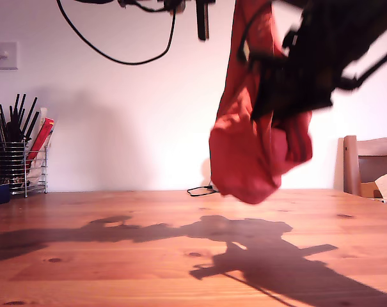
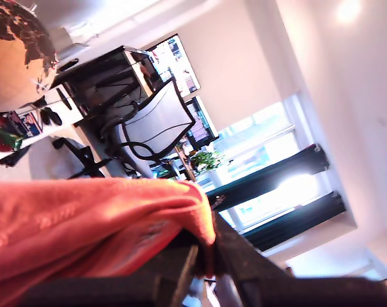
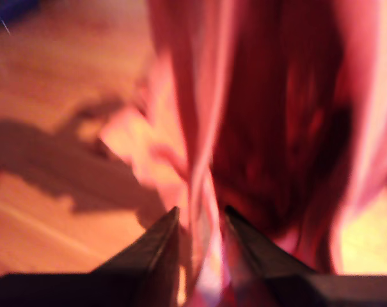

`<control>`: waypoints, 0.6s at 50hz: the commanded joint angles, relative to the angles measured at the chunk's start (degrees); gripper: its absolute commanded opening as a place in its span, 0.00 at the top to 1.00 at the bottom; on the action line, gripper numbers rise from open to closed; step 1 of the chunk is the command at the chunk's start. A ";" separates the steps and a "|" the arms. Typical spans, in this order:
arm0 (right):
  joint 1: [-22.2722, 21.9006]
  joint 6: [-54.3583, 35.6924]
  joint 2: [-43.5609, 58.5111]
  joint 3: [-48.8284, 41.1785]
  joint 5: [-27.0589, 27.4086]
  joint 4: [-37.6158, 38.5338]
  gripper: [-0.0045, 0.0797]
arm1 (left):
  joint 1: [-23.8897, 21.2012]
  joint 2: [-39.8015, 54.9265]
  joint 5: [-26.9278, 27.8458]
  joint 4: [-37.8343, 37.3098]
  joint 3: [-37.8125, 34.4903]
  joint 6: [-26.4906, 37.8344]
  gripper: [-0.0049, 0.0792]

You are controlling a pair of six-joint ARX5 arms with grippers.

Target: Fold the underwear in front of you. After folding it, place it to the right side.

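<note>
Underwear (image 1: 244, 153), coral-red and bunched, hangs in the air above the wooden table (image 1: 148, 256), toward the exterior view's right, with a dark arm in front of it. My second gripper (image 3: 199, 220) pinches a fold of the cloth between its narrowed jaws; that view is blurred, but the table and a shadow show below. My first gripper (image 2: 203, 252) also has the cloth draped over it and seems to clamp its edge, though the fingertips are mostly hidden. Only its camera shows a room behind: an office chair (image 2: 151, 125) and bright windows. Far back at the exterior view's left, a wire basket (image 1: 17, 167) holds black sticks and a red item.
</note>
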 commanded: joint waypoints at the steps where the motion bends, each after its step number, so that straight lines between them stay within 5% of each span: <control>1: -0.07 -0.48 -0.04 -0.26 -0.02 0.55 0.69 | -0.20 -0.61 0.39 1.73 0.37 -0.50 0.96; 17: -0.11 -4.57 1.90 -0.26 -0.09 -2.54 0.71 | 0.44 -2.95 0.96 2.45 0.37 -0.42 0.96; 24: -0.11 -5.81 3.41 -0.26 -0.28 -4.00 0.78 | 0.96 -3.37 1.79 2.75 0.37 -0.44 0.96; 30: -0.11 -8.68 3.76 -0.26 -0.26 -5.25 0.97 | 1.51 -3.39 3.10 2.71 0.37 -0.33 0.96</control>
